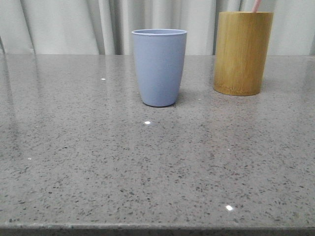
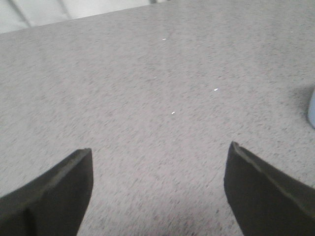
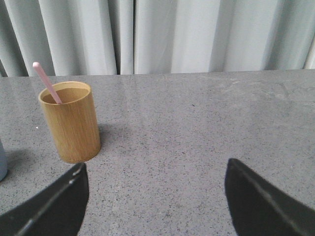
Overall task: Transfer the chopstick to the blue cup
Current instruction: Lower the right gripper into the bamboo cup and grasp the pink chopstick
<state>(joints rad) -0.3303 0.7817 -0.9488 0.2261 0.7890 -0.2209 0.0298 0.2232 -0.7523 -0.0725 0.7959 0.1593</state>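
Note:
The blue cup (image 1: pixel 159 67) stands upright near the table's middle. To its right stands a tan bamboo holder (image 1: pixel 242 52), and a pale pink chopstick end (image 1: pixel 256 5) pokes out of its top. In the right wrist view the holder (image 3: pixel 70 123) holds the leaning chopstick (image 3: pixel 47 82), and a sliver of the blue cup (image 3: pixel 2 160) shows at the frame edge. My right gripper (image 3: pixel 155 169) is open and empty, short of the holder. My left gripper (image 2: pixel 160 150) is open and empty over bare table, with the blue cup's edge (image 2: pixel 311 108) off to one side.
The grey speckled stone table (image 1: pixel 147 167) stretches to its front edge at the bottom of the front view. Pale curtains (image 1: pixel 74 24) hang behind the table's far edge. Neither arm shows in the front view.

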